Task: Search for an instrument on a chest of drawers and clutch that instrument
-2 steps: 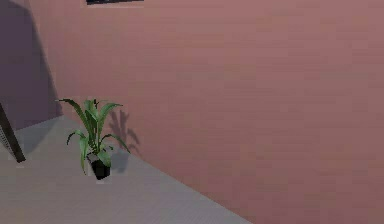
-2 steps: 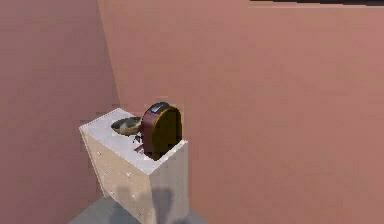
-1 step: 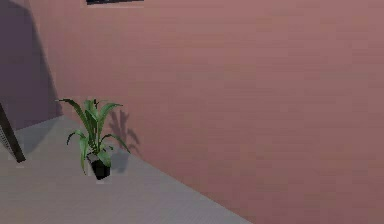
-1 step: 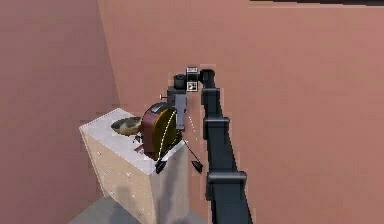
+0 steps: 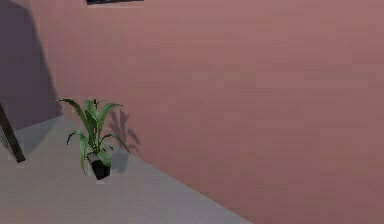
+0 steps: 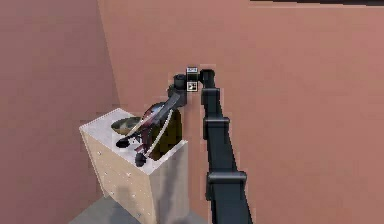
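The arm (image 6: 215,140) extends toward twelve o'clock, likely to bring the end effector (image 6: 168,102) to the dark instrument (image 6: 150,132), which lies tilted on the pale chest of drawers (image 6: 120,172) at its seven o'clock. Whether the end effector grips anything cannot be told. Pink walls (image 5: 250,90) enclose the room, and a potted plant (image 5: 93,140) stands on the grey floor (image 5: 60,195).

Instrument (image 6: 158,125) atop chest of drawers (image 6: 115,170), arm (image 6: 216,135) just right
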Robot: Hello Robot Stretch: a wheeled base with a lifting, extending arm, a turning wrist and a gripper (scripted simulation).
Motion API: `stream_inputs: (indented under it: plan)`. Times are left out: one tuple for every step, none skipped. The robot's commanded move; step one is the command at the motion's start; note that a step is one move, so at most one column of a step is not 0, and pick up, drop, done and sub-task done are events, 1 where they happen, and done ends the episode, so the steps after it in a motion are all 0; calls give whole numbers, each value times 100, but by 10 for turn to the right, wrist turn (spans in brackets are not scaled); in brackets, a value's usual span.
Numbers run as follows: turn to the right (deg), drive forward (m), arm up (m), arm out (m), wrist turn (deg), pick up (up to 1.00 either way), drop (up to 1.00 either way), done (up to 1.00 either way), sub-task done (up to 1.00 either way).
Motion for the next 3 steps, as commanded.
stream_inputs:
  plan:
    - [0,0,0,0,450,0,0,0,0]
    - [0,0,0,0,420,0,0,0,0]
    - [0,0,-30,0,0,0,0,0,0]
